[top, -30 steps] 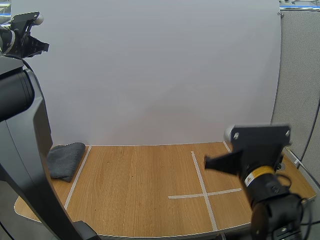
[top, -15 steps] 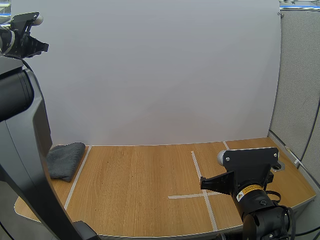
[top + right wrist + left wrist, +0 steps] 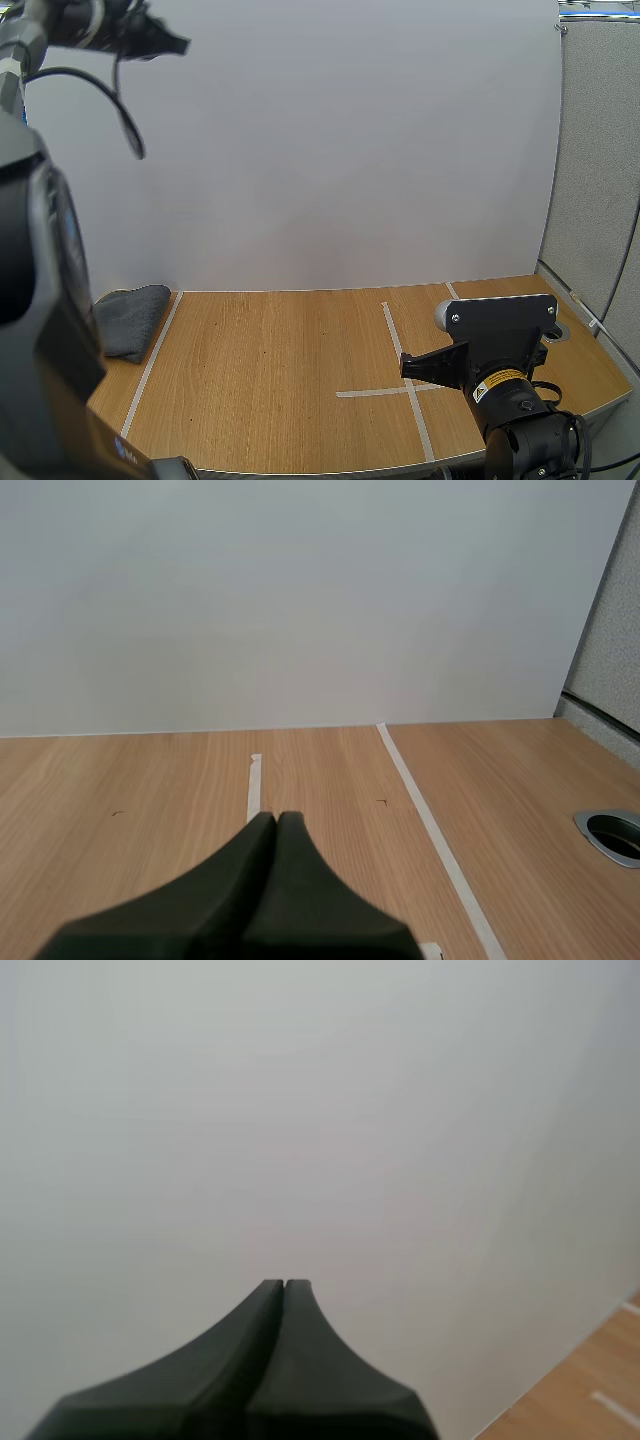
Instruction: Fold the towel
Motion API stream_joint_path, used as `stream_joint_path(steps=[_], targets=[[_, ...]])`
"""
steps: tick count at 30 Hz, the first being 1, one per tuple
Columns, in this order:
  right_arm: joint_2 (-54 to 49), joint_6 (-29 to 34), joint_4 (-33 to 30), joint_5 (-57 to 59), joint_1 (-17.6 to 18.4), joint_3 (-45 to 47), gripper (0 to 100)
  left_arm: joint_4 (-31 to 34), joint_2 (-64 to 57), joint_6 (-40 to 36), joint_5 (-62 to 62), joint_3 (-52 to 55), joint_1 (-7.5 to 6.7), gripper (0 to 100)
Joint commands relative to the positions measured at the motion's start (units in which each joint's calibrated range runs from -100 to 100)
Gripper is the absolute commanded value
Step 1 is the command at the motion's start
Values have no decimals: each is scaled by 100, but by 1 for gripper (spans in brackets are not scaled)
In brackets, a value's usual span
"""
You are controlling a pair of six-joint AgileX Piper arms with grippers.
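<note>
A grey towel (image 3: 131, 320) lies bunched up at the far left of the wooden table (image 3: 280, 380), just outside a white tape line. My left gripper (image 3: 183, 45) is raised high above the table's left side, far from the towel; in the left wrist view its fingers (image 3: 284, 1285) lie together as one dark wedge facing the white wall. My right gripper (image 3: 405, 366) hangs low over the right part of the table near the tape cross. In the right wrist view its fingers (image 3: 276, 818) are shut on nothing.
White tape lines (image 3: 405, 370) form a cross on the right half of the table, and another strip (image 3: 155, 352) runs beside the towel. A metal grommet hole (image 3: 612, 836) sits near the right edge. A white wall (image 3: 330, 150) stands behind the table.
My right arm came down and forward, then held still. My left arm swung, carrying its raised gripper to the right along the top. The towel has not moved.
</note>
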Motion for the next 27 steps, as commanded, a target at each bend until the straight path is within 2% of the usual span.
stream_joint_path(steps=[1,4,6,9,10,14,20,27], targets=[[-40,12,-77,-158,6,16,0,-43,-752,-451,48,25,-606,0],[-40,12,-77,-158,6,16,0,271,-1252,-506,-149,309,-915,0],[-40,12,-77,-158,6,16,0,381,-1617,-663,-944,750,-1075,0],[-40,12,-77,-158,6,16,0,410,-2057,-983,-2359,1488,-1219,0],[-40,12,-77,-158,6,16,0,474,-2357,-1076,-3226,1994,-1289,0],[-40,12,-77,-158,6,16,0,731,-3187,-1078,-5081,3586,-1433,0],[-40,12,-77,-167,6,16,0,822,-4392,-1078,-7531,6003,-1456,0],[-40,12,-77,-167,6,16,0,822,-5503,-1078,-9611,8859,-1456,0]])
